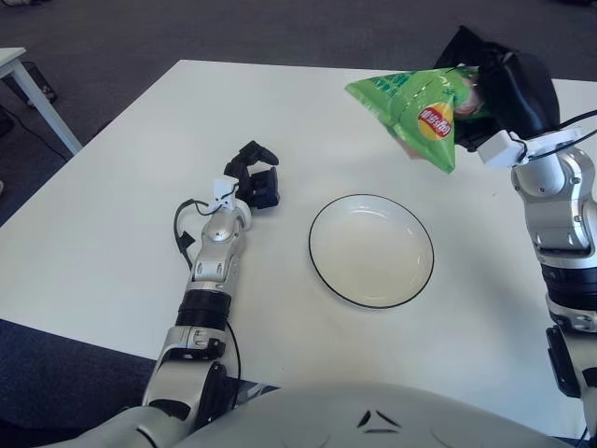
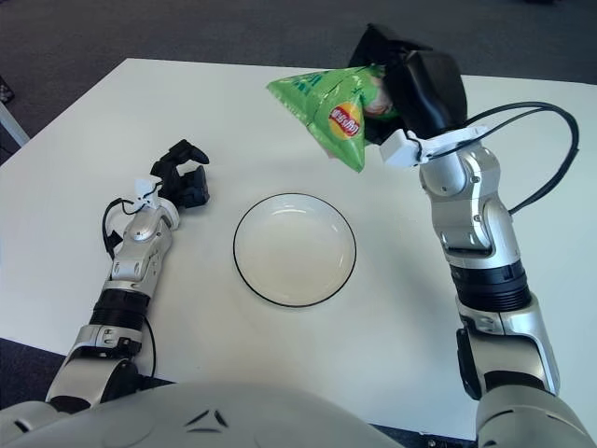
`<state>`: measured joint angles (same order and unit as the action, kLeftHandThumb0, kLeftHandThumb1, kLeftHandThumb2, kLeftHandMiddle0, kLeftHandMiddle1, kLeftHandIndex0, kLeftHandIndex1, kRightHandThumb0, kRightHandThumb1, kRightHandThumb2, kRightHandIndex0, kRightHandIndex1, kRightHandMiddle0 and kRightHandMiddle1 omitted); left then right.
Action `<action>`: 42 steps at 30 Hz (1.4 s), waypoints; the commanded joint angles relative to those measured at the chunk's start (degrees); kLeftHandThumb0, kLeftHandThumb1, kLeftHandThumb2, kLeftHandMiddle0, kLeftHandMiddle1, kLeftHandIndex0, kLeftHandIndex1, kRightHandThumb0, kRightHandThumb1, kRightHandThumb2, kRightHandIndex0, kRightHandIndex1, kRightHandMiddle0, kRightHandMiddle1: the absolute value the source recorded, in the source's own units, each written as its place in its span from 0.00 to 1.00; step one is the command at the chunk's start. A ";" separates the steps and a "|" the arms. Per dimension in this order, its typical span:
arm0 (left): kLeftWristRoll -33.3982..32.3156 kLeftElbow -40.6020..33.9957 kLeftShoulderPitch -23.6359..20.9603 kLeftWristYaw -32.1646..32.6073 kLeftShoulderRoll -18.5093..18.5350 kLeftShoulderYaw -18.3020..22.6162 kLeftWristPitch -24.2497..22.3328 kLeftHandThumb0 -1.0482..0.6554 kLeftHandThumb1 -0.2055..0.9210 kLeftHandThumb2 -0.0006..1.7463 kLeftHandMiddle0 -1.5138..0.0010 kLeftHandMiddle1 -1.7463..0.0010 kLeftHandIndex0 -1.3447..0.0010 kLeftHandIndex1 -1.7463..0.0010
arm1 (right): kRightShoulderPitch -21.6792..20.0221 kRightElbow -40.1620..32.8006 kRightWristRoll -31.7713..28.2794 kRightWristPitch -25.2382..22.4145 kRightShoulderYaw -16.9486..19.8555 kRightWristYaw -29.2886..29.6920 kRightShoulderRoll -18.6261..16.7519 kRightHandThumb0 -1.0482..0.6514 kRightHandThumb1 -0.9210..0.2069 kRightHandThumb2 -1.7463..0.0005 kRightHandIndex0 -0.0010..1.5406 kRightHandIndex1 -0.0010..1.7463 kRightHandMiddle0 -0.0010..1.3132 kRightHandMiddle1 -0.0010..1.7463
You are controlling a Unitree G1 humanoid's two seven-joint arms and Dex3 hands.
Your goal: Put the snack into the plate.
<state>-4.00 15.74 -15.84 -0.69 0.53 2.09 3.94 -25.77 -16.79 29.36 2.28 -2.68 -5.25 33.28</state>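
i see the big white table (image 1: 112, 187) first, and my two arms reach out over it. near the middle sits the round white plate (image 1: 371, 250) with a thin dark rim. it lies flat and there is nothing in it, just its bare white inside.

my right hand (image 1: 499, 89) is up in the air at the far right side of the table, past the plate. its black fingers (image 2: 424, 79) are wrapped tight around one end of the green snack bag (image 1: 415, 110). the bag is not touching the table at all. it hangs out from the hand toward my left. its long side runs from the hand across to the left and tips a bit down. the wide sealed end points left and the low corner points down toward the plate. the red and yellow round mark on the bag faces me. in the views the bag shows above the far edge of the plate, up and a little to the right of its middle, well apart from it.

my left hand (image 1: 254, 182) shows to the left of the plate, close to the table top. its fingers are curled in and hold nothing.
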 commanded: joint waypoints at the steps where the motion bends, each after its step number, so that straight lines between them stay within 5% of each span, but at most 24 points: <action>1: -0.05 4.59 5.33 -0.12 -1.15 0.03 -0.26 0.33 0.46 0.75 0.18 0.00 0.54 0.00 | 1.08 -2.73 -2.12 -0.83 -0.34 -2.37 -1.82 0.62 0.76 0.08 0.53 0.98 0.44 1.00; 7: 0.04 4.74 5.14 -0.01 -1.14 0.05 -0.47 0.33 0.46 0.75 0.19 0.00 0.54 0.00 | 2.34 -5.20 -4.73 0.10 -0.33 -4.93 -3.61 0.61 0.75 0.09 0.52 0.98 0.43 1.00; 15: 0.61 5.03 4.85 0.23 -0.90 -0.11 -0.35 0.33 0.46 0.75 0.18 0.00 0.54 0.00 | 4.19 -5.05 -15.67 5.60 -0.61 -11.29 -4.65 0.61 0.74 0.10 0.53 0.97 0.42 1.00; 22: 0.40 5.18 4.85 -0.01 -0.90 -0.01 -0.07 0.33 0.46 0.75 0.17 0.00 0.54 0.00 | 3.94 -2.16 -12.69 14.68 -2.05 -12.24 -2.85 0.62 0.76 0.08 0.52 0.99 0.45 1.00; 32: 0.25 5.42 4.81 -0.15 -0.94 0.03 0.06 0.33 0.46 0.75 0.17 0.00 0.54 0.00 | 5.33 -2.90 -14.45 16.96 -4.39 -15.77 -3.06 0.62 0.74 0.10 0.51 0.98 0.43 1.00; 42: 0.06 4.74 5.29 0.02 -1.23 0.05 0.05 0.33 0.46 0.75 0.18 0.00 0.54 0.00 | 4.73 -5.67 -19.90 10.87 -5.71 -28.84 1.97 0.62 0.74 0.12 0.49 0.93 0.47 1.00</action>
<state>-3.99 16.61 -16.36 -0.71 0.47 2.21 4.48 -20.66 -20.74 10.37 15.40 -8.26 -30.77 33.01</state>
